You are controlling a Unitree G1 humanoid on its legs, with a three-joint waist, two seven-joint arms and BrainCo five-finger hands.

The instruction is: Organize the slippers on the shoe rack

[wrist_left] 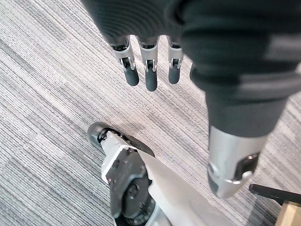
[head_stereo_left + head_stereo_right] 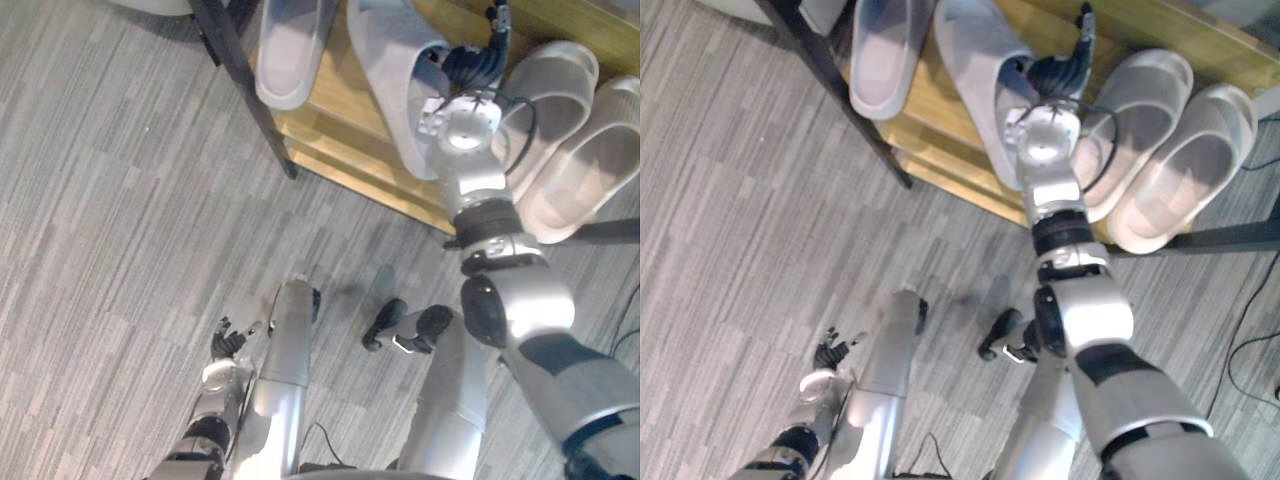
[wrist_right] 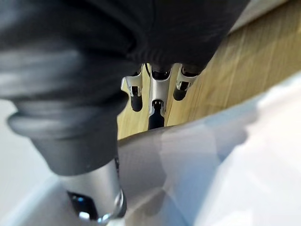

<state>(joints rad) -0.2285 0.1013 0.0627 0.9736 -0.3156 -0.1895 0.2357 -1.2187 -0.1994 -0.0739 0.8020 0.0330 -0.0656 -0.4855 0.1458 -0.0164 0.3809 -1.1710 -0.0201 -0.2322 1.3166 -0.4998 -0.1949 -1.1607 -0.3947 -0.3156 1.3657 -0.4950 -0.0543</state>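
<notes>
Slipper (image 2: pixel 390 90) — pale grey, wide strap (lying askew) | on wooden rack (image 2: pixel 335 125)

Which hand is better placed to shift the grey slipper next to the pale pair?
The right. The right hand is over that grey slipper on the shoe rack, fingers straight. The left hand hangs low by the floor, well away from the rack.

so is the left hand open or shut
Open: the left hand holds nothing, its fingers straight above the grey carpet.
</notes>
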